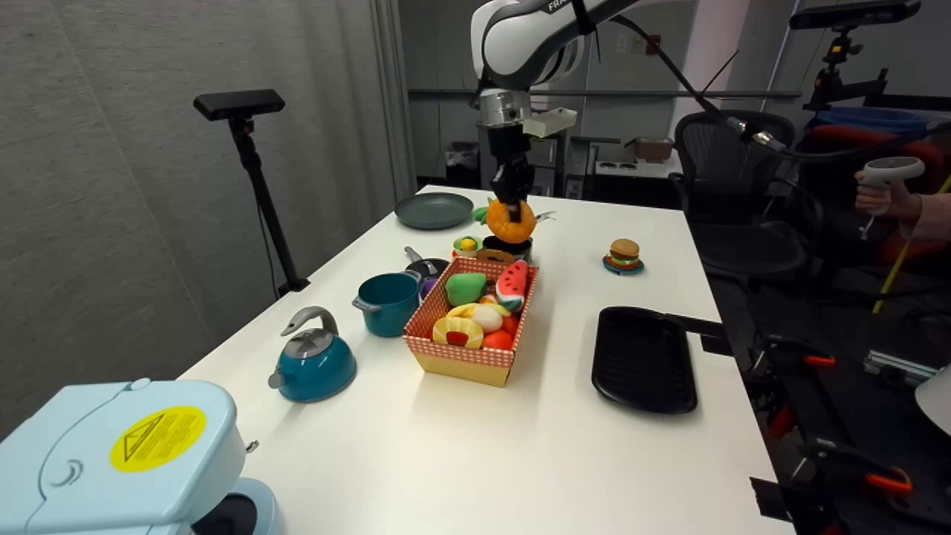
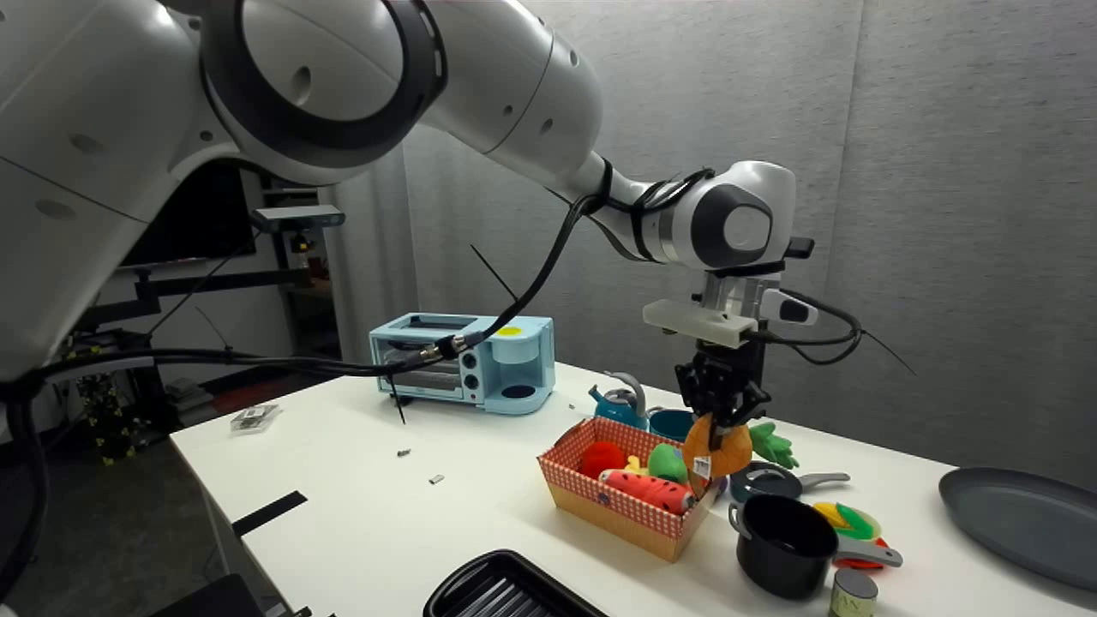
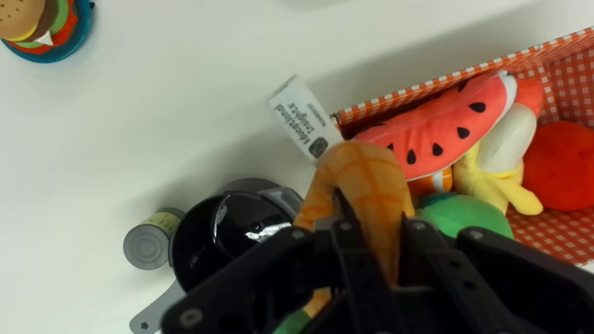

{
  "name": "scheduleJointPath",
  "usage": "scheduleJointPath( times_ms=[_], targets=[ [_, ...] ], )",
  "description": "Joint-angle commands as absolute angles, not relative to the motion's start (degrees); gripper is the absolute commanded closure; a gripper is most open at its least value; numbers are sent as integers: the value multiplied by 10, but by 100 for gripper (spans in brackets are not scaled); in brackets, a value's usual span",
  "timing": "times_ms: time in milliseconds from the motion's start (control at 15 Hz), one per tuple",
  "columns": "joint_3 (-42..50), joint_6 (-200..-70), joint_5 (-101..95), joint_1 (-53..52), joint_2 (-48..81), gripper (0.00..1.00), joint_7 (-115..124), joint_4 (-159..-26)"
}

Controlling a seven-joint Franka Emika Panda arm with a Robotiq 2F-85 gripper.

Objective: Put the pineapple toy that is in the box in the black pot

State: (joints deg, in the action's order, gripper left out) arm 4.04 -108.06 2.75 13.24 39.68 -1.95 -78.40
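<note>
"What has the claw got?"

"A plush pineapple. It's clenched on the orange body from either side. A white printed tag sticks out, and green leaves show past the claw in both exterior views."

"So where is the pineapple?"

"Held up off the table, at the short end of the red-gingham box, near the black saucepan. From the wrist it hides part of that end, and the saucepan shows just beside its outline. How high it hangs, I can't tell."

"What's lying in the box?"

"A watermelon slice, a peeled banana, a round red plush, a green one and an orange wedge."

"And around those two?"

"A small tin can stands right by the saucepan; whether they touch isn't clear. Along one long side of the box are a dark grey-handled pan and a teal pot, with a teal kettle a little apart."

"Farther out?"

"Across from those, a ribbed black tray and a hamburger on a teal plate. Then a grey oval platter and a light-blue breakfast station, well apart from each other."
</note>
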Motion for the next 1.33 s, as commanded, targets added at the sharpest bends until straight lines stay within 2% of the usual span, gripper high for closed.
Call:
scheduleJointPath(
  times_ms=[0, 1267],
  targets=[
    [44, -1065, 50, 140, 392, 96, -14, -778],
    [49, -1017, 100, 173, 433, 96, 29, -698]
  ],
)
